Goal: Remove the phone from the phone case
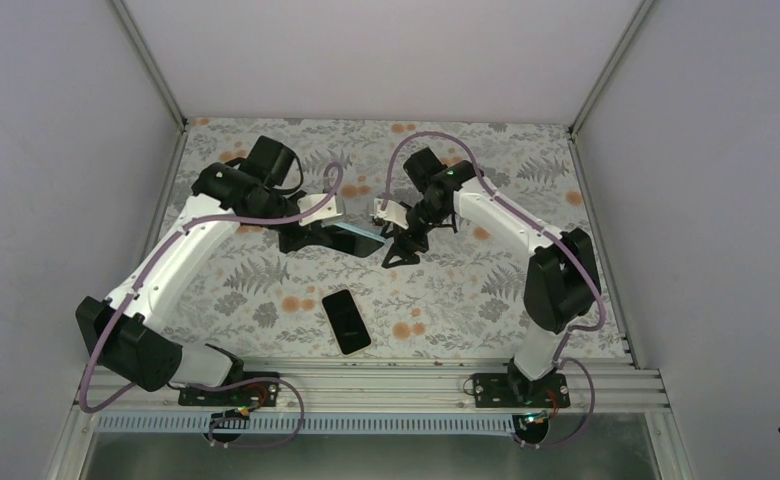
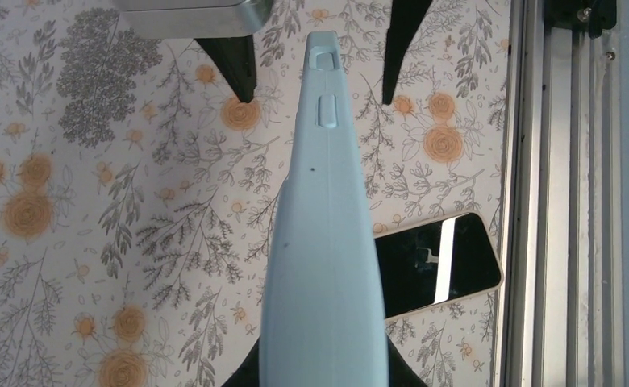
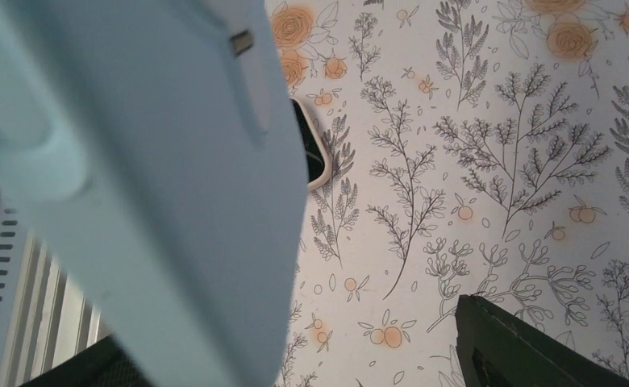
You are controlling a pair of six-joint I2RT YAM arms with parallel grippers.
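Note:
The light blue phone case (image 2: 325, 242) hangs edge-up above the table, and my left gripper (image 1: 311, 237) is shut on its near end. The phone is still in the case, its black screen showing. Another phone (image 1: 346, 320), black screen up with a pale rim, lies flat on the table in front of the arms, apart from the case; it also shows in the left wrist view as the phone (image 2: 436, 262) below the case. My right gripper (image 1: 402, 250) is open at the case's far end. In the right wrist view the case (image 3: 134, 161) fills the left side, with a wide gap to my right finger (image 3: 529, 347).
A floral cloth (image 1: 486, 290) covers the table. The aluminium rail (image 1: 386, 380) with both arm bases runs along the near edge. Grey enclosure walls stand on the left, right and back sides.

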